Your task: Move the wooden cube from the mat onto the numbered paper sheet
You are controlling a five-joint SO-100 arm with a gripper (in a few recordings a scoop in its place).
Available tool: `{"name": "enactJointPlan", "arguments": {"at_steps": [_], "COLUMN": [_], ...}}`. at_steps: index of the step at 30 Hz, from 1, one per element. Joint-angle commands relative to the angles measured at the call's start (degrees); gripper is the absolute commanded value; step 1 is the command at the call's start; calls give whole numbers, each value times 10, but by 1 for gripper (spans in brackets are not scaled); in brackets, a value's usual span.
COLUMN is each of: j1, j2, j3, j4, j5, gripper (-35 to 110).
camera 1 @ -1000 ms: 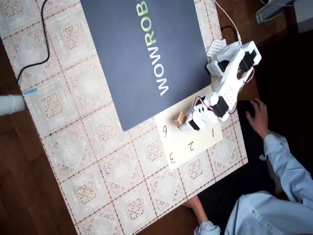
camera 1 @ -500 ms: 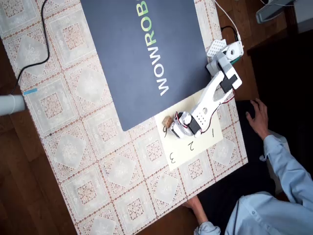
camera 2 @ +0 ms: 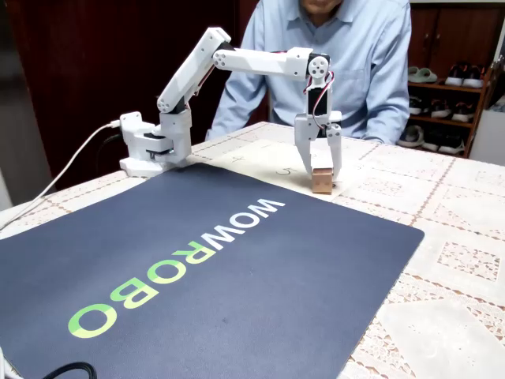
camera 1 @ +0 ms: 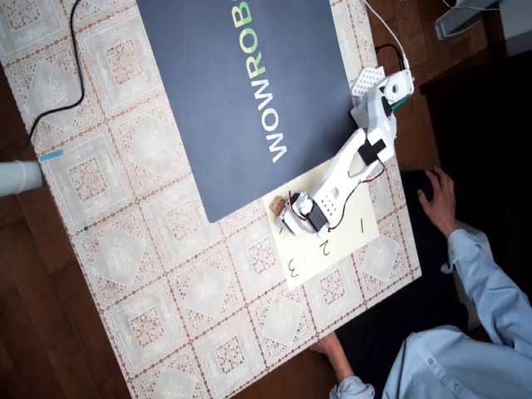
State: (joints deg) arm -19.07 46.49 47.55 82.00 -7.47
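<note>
End effector [camera 2: 321, 170] pinches wooden cube [camera 2: 321, 181] over paper sheet [camera 1: 332, 241]; cube likely light, rigid, grip flat sides.

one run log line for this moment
gripper: shut on tiny tan wooden cube | cube: at cream numbered paper sheet, contact unclear | dark navy mat: bare

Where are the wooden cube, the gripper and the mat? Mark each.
wooden cube [camera 2: 321, 181]: fixed view, front face.
gripper [camera 2: 319, 175]: fixed view, between the fingertips.
mat [camera 1: 216, 100]: overhead view, bare navy surface.
</note>
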Motion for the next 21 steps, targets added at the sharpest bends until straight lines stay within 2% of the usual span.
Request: {"name": "enactJointPlan", "arguments": {"at_steps": [1,4,14,17,21], "j1": [0,0,-3,-17,-44], "j2": [13,14,41,141,358], "j3": [-27,-33,-8,69,206], "j4": [30,42,43,31,25], "j5": [4,18,27,27,41], "gripper": [12,19,22,22,21]}}
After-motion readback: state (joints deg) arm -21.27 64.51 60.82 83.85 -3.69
